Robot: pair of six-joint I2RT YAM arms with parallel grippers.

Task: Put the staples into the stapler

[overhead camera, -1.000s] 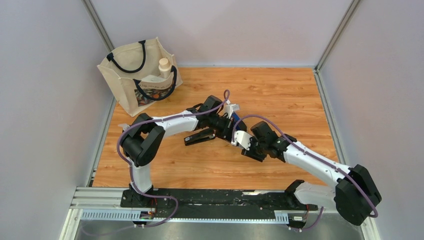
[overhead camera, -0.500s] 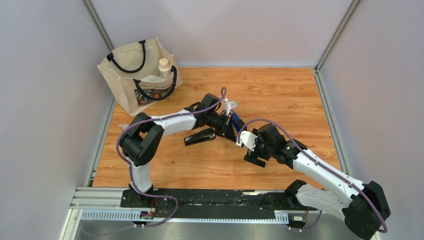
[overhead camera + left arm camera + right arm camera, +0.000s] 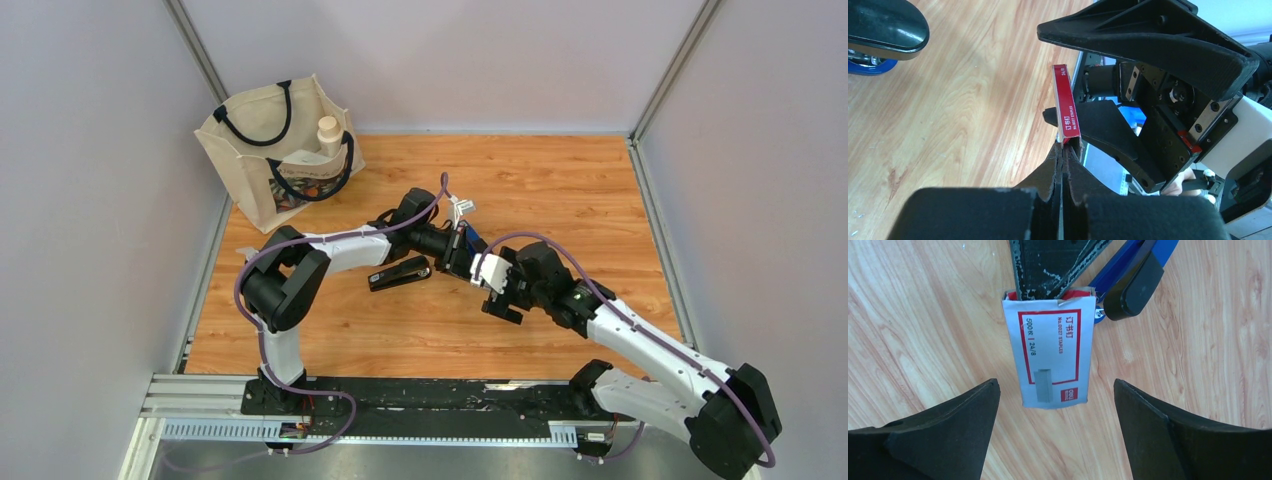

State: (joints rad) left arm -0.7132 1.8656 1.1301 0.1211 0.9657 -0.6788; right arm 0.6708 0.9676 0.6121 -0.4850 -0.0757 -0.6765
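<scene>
My left gripper is shut on one end of the staples, a flat white box with red print, and holds it on edge above the table. The box's face shows in the right wrist view. My right gripper is open, with the box's free end just between its fingertips and touching neither. In the top view the two grippers meet mid-table, left and right. The blue stapler lies on the wood just beyond the box; it also shows in the top view.
An all-black stapler lies on the table left of the grippers. A cream tote bag with a bottle in it stands at the back left corner. Grey walls close in the wooden table.
My right arm has swung in, bringing its open gripper up and left around the box's free end. My left gripper has shifted slightly left with the box.
</scene>
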